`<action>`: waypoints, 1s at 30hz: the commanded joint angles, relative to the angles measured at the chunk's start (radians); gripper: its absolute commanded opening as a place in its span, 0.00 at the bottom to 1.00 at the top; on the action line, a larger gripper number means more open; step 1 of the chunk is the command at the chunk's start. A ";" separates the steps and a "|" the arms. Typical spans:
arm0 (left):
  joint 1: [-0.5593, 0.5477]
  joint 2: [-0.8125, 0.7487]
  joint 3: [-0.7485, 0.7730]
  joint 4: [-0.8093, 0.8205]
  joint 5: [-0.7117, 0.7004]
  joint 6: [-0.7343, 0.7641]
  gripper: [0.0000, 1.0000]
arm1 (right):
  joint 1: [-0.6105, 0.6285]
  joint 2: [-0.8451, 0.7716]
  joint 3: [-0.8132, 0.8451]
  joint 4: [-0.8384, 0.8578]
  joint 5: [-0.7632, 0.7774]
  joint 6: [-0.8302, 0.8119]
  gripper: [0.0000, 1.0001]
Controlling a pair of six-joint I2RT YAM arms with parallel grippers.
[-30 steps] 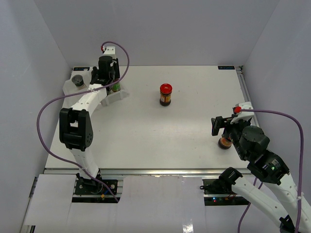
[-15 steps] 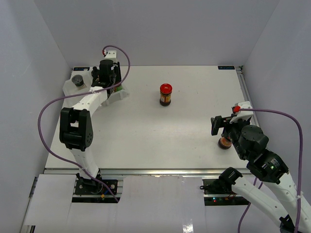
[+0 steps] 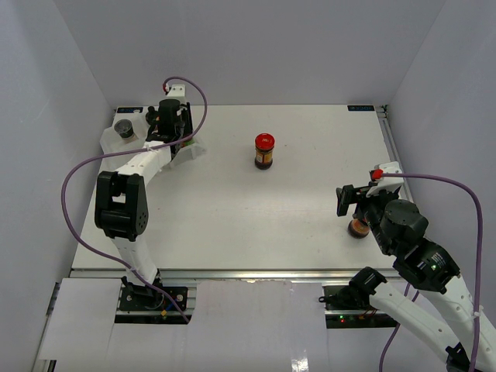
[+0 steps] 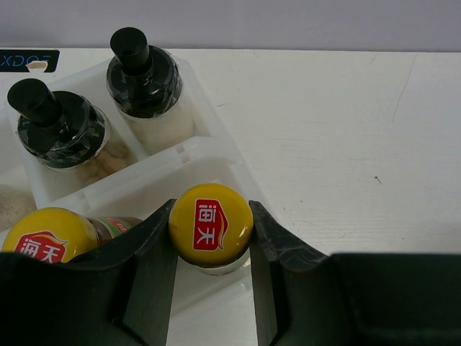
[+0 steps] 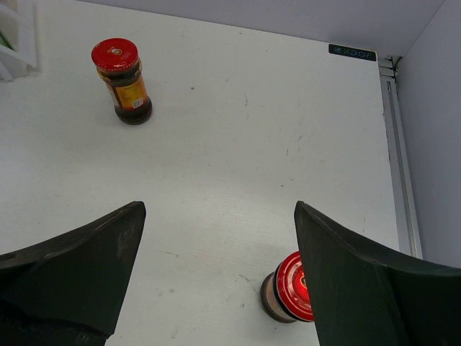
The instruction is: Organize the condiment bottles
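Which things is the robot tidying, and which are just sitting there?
Job: gripped yellow-capped bottle, second yellow-capped bottle, nearer black-capped shaker, farther black-capped shaker, middle red-lidded jar, right-side red-lidded jar, dark-lidded jar.
Just there: clear tray, purple cables.

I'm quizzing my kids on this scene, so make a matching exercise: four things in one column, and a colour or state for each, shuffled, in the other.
1 sauce bottle in the left gripper
2 jar standing mid-table
3 shakers in the clear tray
4 right gripper

A open
B black caps
C yellow cap
D red lid

Pairs: 1-C, 2-D, 3-B, 4-A
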State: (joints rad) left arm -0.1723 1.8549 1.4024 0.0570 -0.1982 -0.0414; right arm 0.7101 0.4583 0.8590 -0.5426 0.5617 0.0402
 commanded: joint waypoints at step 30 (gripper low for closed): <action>0.001 -0.293 0.090 -0.082 0.282 -0.063 0.96 | 0.005 -0.038 0.020 0.010 -0.010 0.026 0.90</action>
State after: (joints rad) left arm -0.1722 1.6740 1.4068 0.0739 -0.1323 -0.0453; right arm 0.7101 0.4447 0.8543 -0.5440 0.5614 0.0453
